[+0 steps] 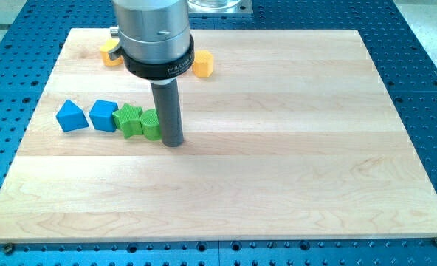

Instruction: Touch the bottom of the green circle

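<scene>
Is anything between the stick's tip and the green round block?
Nothing. In the camera view, my tip sits right against the green circle on the view's right, no gap showing.

Arm's metal housing is cut off by the view's top edge, so nothing above it shows, and it hides a small part of the yellow block at the board's top left, shape can't be made out. Rod covers the right side of the green circle, so whether my tip touches it is unclear. Wooden board loses its lower right corner at the view's edge.
</scene>
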